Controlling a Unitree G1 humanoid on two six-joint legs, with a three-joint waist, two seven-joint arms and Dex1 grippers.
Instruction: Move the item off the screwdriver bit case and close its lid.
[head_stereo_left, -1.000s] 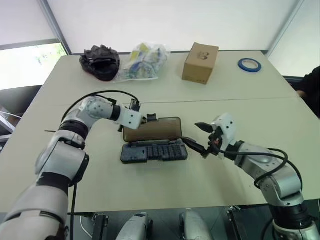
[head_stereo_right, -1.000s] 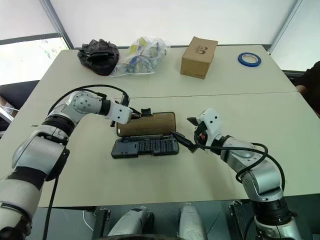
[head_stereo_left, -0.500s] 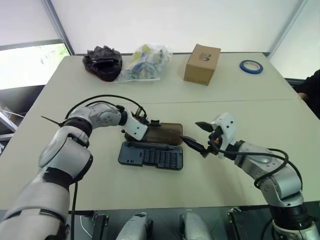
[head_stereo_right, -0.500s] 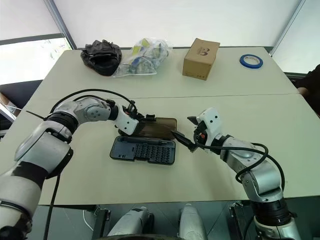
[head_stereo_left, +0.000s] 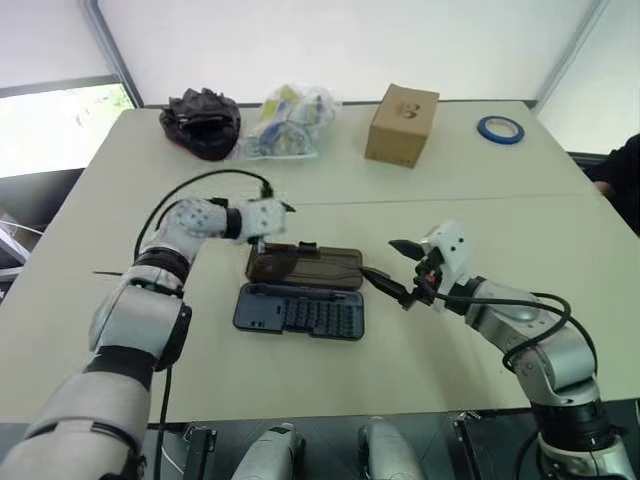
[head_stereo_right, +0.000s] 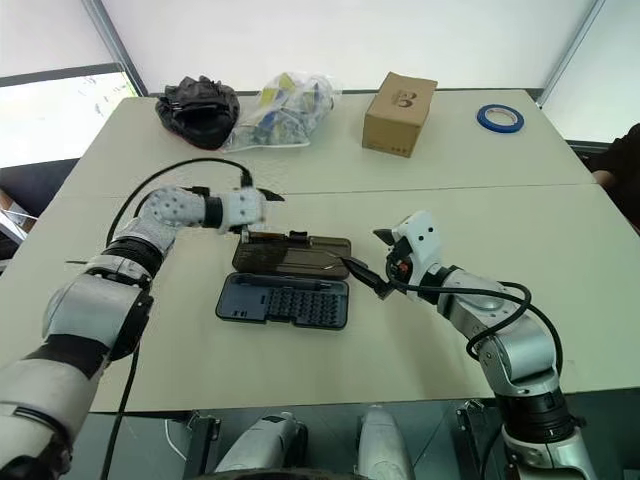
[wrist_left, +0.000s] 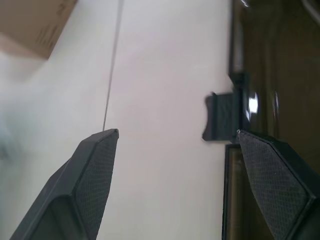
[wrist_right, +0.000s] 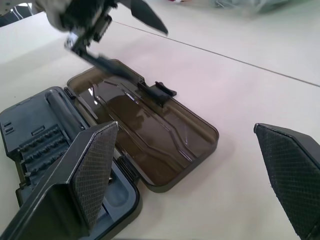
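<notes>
Screwdriver bit case (head_stereo_right: 283, 300) lies open in the middle of the pale surface (head_stereo_right: 500, 215), dark tray nearer the robot, with its smoky brown lid (head_stereo_right: 292, 254) flat behind it and nothing resting on either half. To shut it well, I would catch the lid's far edge near the black latch tab (head_stereo_right: 297, 237), swing it over the hinge toward the tray, then press until it clicks. Left fingers (head_stereo_left: 283, 208) hover spread, empty, just above the lid's back-left corner; right fingers (head_stereo_right: 377, 262) stand wide, empty, beside the lid's right end.
</notes>
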